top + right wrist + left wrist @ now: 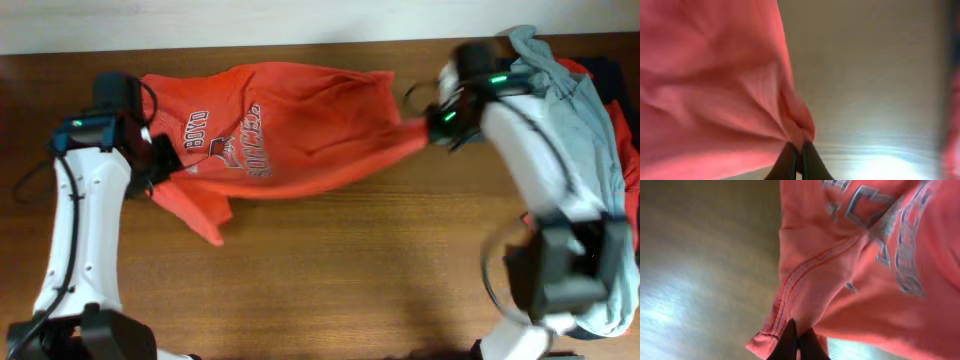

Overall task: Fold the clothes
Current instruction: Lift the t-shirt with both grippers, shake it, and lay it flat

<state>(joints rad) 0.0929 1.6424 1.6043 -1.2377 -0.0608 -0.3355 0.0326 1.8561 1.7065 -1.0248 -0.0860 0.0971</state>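
The orange-red T-shirt [290, 130] with white-and-navy chest print extends across the far part of the wooden table. My left gripper [160, 160] is shut on its left end by a stitched hem, as the left wrist view [797, 335] shows, with the fabric [850, 270] bunched above the fingers. My right gripper [425, 128] is shut on the shirt's right end; the right wrist view [799, 152] shows a pinched fold of the shirt [715, 90]. The shirt hangs slack between both grippers.
A pile of other clothes lies at the right edge: a light grey-blue piece [575, 110], a red piece [628, 170] and a navy piece [612, 75]. The wooden table [350, 260] stretches in front of the shirt.
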